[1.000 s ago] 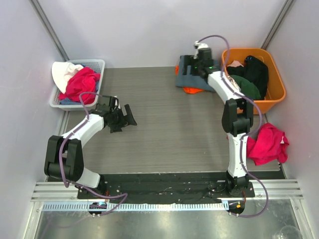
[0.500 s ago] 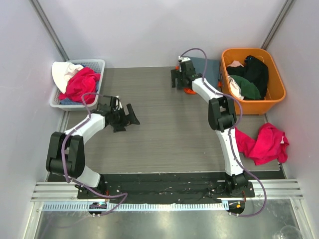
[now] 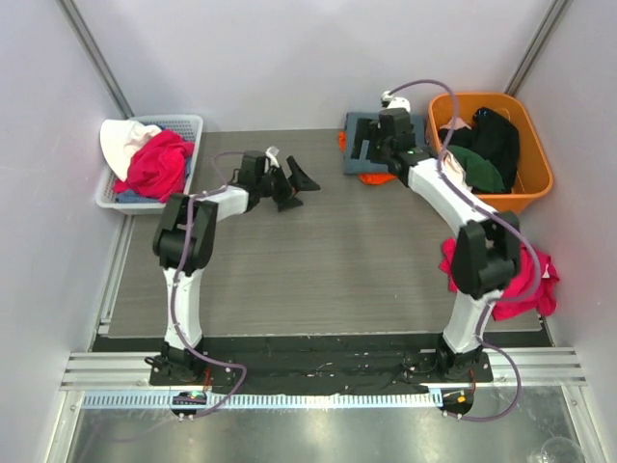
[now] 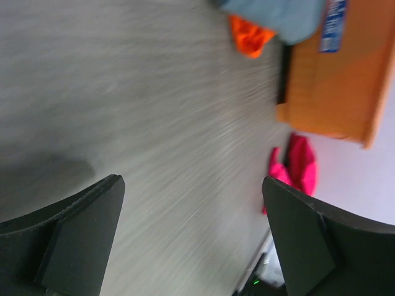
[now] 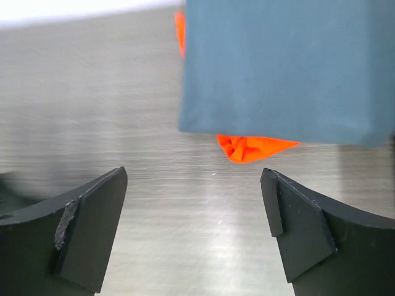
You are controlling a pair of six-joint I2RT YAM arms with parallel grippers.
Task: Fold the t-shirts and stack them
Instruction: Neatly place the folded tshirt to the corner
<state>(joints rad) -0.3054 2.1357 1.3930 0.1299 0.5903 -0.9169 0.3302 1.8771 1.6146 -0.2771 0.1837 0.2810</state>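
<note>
The slate blue-grey t-shirt is laid flat and folded into a rectangle at the far right of the tabletop, just beside the orange tub. Its long axis appears to run left to right, with a straight folded edge turned toward the arms. The orange t-shirt is pinned under it, and only crumpled corners are seen at the near and left edges.

The right end effector is held over the near edge of the stack, spread wide, with nothing grasped or touched. The left end effector is likewise spread wide and empty above bare tabletop, pointed toward the stack.

Compared with a second ago, the left arm has been stretched from the left middle toward the far centre. The right end effector has been kept near the stack, and the stack has not shifted.
</note>
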